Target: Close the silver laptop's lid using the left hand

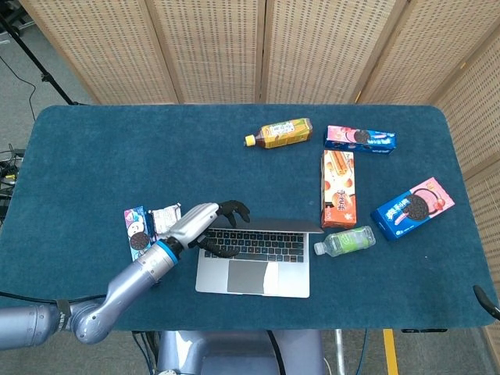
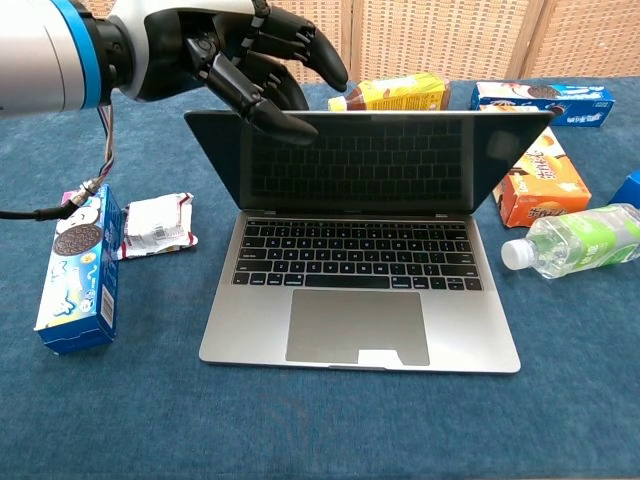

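The silver laptop lies near the table's front edge. Its lid is partly lowered and leans forward over the keyboard. My left hand rests on the lid's top left edge, fingers spread and arched over it, with the thumb reaching down in front of the screen. It grips nothing. Of my right hand only a dark sliver shows at the right border of the head view.
Left of the laptop lie a blue cookie box and a crumpled wrapper. On its right are a green bottle and an orange snack box. A yellow tea bottle and two more cookie boxes lie further back.
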You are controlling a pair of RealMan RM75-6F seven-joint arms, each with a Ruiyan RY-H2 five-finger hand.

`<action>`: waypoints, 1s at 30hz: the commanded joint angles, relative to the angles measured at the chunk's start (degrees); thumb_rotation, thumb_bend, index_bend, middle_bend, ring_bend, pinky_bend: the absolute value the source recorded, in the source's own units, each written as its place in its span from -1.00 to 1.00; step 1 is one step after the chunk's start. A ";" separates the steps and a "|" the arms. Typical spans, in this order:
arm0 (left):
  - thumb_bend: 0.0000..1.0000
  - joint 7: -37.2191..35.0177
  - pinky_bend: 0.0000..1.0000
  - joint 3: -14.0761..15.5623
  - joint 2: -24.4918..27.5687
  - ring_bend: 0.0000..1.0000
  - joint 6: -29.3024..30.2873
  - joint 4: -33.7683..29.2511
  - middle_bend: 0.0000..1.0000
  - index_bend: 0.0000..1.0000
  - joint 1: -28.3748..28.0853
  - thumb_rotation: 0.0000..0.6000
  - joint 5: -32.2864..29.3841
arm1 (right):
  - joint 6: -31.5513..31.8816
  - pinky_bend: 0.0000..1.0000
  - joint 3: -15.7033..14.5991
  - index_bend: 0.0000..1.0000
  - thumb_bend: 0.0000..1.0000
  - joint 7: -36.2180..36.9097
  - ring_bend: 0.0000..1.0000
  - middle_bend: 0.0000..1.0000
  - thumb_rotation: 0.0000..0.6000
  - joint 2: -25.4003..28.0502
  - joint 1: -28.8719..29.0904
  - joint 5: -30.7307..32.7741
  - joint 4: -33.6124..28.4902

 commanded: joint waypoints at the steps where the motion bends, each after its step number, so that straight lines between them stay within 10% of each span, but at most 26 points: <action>1: -0.70 0.03 -0.41 0.44 -0.14 -0.19 0.06 -0.39 -0.40 -0.26 0.25 1.00 0.41 | 0.12 -1.00 0.28 -0.73 -0.53 0.17 -0.76 -0.93 1.00 0.08 -0.04 0.32 0.03; 30: -0.70 -3.12 -0.41 3.93 -3.17 -0.19 -1.23 -0.60 -0.40 -0.26 2.74 1.00 3.47 | 3.67 -1.00 1.46 -0.73 -0.53 1.54 -0.76 -0.92 1.00 0.50 -2.10 0.85 -0.08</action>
